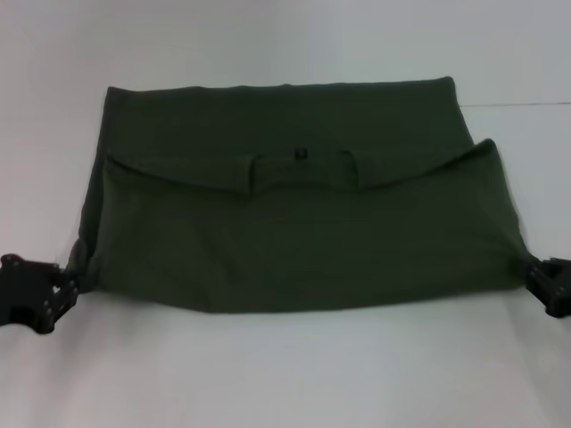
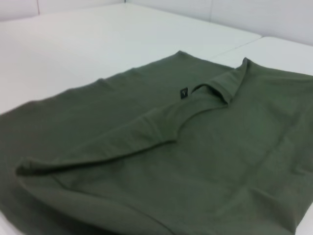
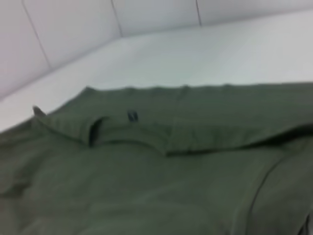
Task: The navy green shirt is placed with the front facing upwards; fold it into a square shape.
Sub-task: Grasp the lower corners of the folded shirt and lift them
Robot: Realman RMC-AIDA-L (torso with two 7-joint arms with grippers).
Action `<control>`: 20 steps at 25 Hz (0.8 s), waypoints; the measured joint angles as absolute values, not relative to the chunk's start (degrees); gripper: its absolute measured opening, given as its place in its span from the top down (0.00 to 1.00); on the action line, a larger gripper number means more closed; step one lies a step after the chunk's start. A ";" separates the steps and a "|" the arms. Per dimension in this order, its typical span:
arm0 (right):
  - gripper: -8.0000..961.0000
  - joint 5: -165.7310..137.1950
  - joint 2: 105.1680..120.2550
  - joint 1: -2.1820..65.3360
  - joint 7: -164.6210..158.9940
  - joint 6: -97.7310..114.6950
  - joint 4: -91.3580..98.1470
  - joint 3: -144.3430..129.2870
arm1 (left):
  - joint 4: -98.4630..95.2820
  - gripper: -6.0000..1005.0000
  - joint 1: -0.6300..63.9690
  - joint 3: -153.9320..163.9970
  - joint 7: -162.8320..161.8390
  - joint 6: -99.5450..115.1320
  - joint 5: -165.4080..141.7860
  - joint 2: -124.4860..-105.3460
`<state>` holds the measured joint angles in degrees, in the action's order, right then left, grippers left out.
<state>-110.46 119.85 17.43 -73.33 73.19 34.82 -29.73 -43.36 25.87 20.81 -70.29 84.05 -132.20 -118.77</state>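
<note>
The shirt (image 1: 294, 232) lies folded across the table (image 1: 285, 366), neck label (image 1: 301, 152) showing; your left gripper (image 1: 64, 287) and right gripper (image 1: 539, 278) sit at its near corners; grip state: both closed on the cloth; keep both sides level, edges aligned.

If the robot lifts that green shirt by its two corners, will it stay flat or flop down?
Probably flop: the navy green shirt already lies folded over itself in soft creases. It looks light, thin cloth. With the left gripper and right gripper at opposite corners, the middle would likely sag.
</note>
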 joint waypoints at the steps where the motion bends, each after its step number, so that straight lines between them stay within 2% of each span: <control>1: 0.93 -110.15 119.87 16.66 -72.18 74.88 34.82 -28.89 | -43.37 0.95 25.23 19.60 -68.16 85.40 -132.17 -118.85; 13: 0.93 -109.82 120.14 4.56 -59.10 91.46 33.85 -21.78 | -44.78 0.96 16.90 10.85 -47.06 100.48 -132.60 -120.47; 20: 0.92 -110.60 120.06 0.01 -54.93 97.20 33.45 -19.84 | -48.72 0.96 12.04 10.27 -42.34 110.65 -133.35 -121.37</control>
